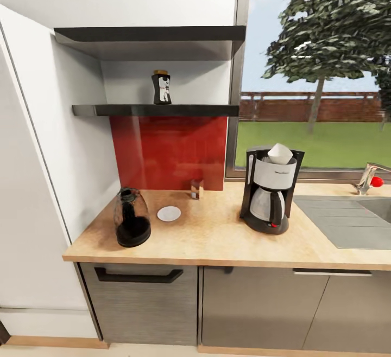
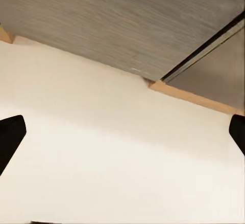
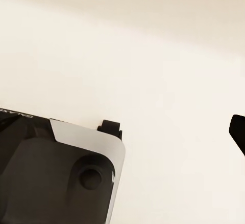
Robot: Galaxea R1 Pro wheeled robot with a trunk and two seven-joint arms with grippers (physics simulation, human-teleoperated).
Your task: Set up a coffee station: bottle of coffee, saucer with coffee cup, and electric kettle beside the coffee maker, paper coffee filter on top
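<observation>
The coffee maker (image 1: 270, 194) stands on the kitchen countertop (image 1: 217, 240) right of centre. A white paper coffee filter (image 1: 279, 153) sits in its top. At the counter's left end is the dark electric kettle (image 1: 131, 217), with the white saucer (image 1: 169, 214) lying bare just to its right. The bottle of coffee (image 1: 161, 87) stands upright on the black kitchen shelf (image 1: 108, 110) above. The coffee cup is out of view. My left gripper (image 2: 122, 137) is open and empty over pale floor. My right gripper (image 3: 122, 132) is open over the floor too, beside the robot's base.
A small tan box (image 1: 196, 188) stands against the red back panel. A grey sink (image 1: 347, 221) with a faucet (image 1: 369, 177) lies right of the coffee maker. A second black shelf (image 1: 152, 34) hangs higher up. A tall white cabinet (image 1: 32, 183) bounds the counter's left end.
</observation>
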